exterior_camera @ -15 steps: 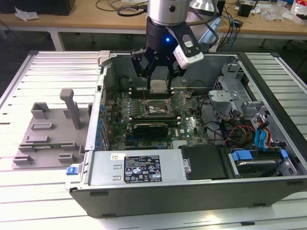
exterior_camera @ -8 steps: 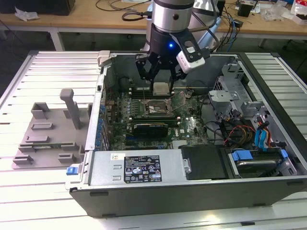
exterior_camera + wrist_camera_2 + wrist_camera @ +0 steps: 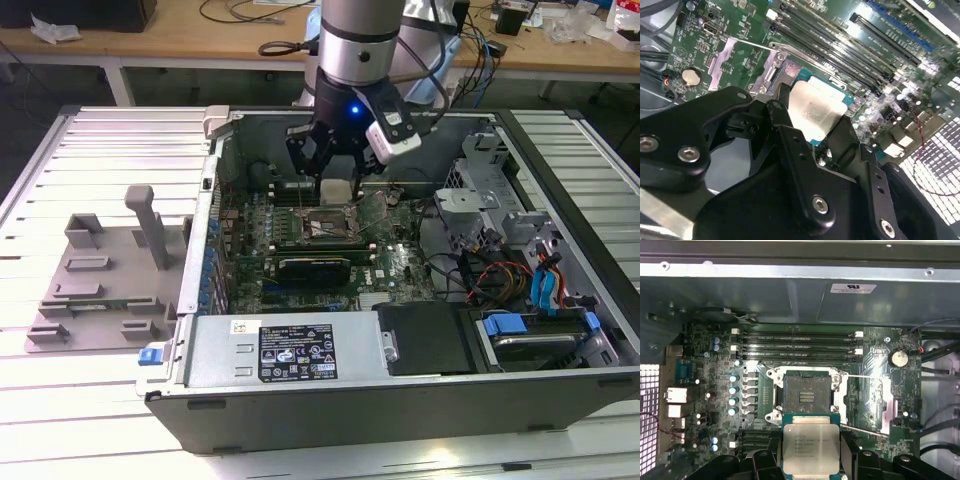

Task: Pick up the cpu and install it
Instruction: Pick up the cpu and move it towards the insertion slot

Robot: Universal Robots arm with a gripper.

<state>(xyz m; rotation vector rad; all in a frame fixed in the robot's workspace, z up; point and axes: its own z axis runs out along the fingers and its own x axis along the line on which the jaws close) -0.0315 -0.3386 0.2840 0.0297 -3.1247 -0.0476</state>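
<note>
Exterior view: the arm is reaching down into an open computer case (image 3: 300, 420) that is lying on its side on the slatted worktop (image 3: 80, 420). A grey fixture plate (image 3: 100, 280) is sitting on the worktop just outside the case, at the exterior view's left. The hand (image 3: 338, 186) is hanging over the motherboard (image 3: 400, 270), towards the far wall of the case, and is gripping the cpu (image 3: 338, 192) between its black fingers.

In both wrist views the hand (image 3: 811, 462) (image 3: 812, 122) is pinching two opposite edges of the cpu (image 3: 810, 447) (image 3: 812, 112), so the fingers are standing only as far apart as the chip is wide. The cpu is lying flat, with its silver lid facing up and away from the board. It is close to square, so no long axis is standing out; in the first wrist view its edges are running parallel to those of the socket (image 3: 807, 395). The socket is lying open with its contact field showing, and the cpu is sitting just beside it, overlapping one edge of the frame, not seated in it. How high it is riding above the board I cannot tell.
</note>
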